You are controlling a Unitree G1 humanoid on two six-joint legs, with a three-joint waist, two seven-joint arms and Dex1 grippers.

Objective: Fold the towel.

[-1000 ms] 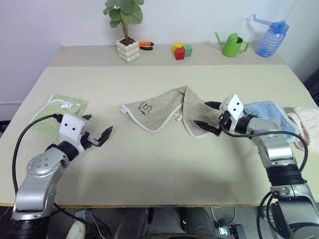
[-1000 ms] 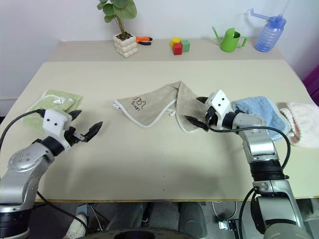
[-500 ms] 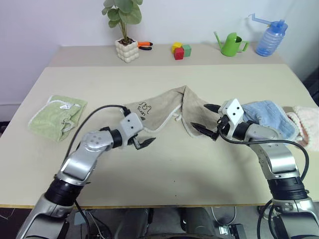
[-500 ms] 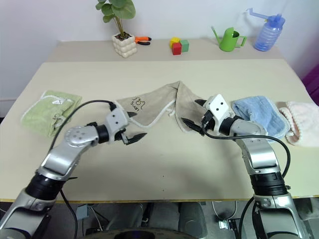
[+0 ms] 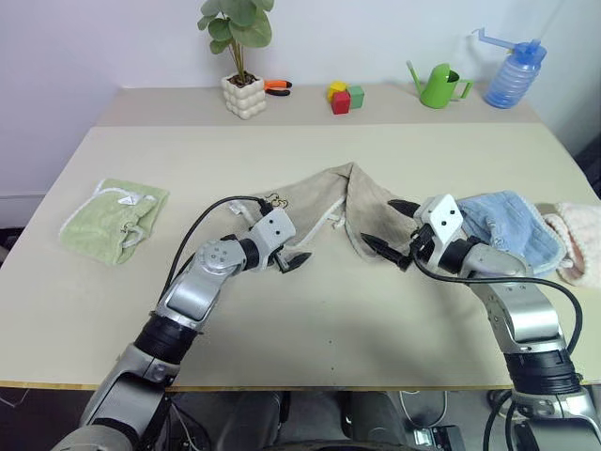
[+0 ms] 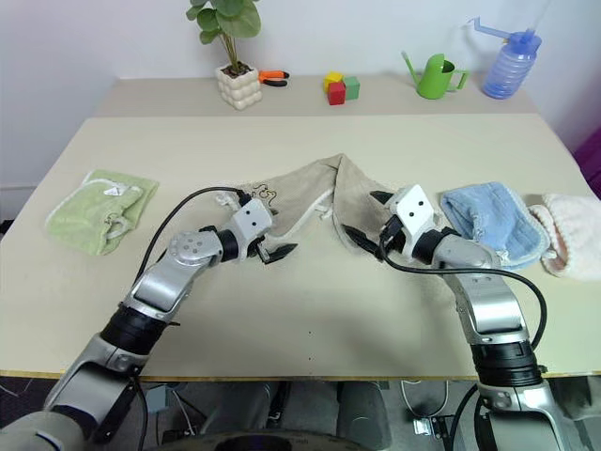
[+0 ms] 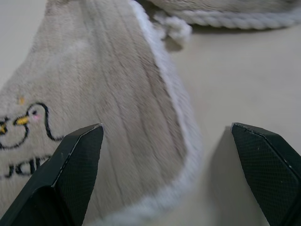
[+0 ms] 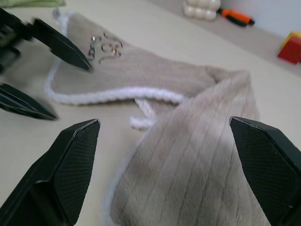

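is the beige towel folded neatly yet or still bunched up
Still bunched up. The towel lies in a crumpled, peaked heap on the table, one logo corner spread flat, edges unaligned.

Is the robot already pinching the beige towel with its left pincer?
No. The left pincer stands open, its fingers either side of the towel's white-edged corner, not closed on it.

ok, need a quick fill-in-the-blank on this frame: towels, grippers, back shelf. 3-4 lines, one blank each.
1. The beige towel lies between a green towel and a ____ towel.
2. Both the left gripper and the right gripper have their fingers ____.
3. The left gripper sits at the towel corner that bears the embroidered ____.
4. The watering can on the back shelf is ____.

Missing words: blue; open; logo; green
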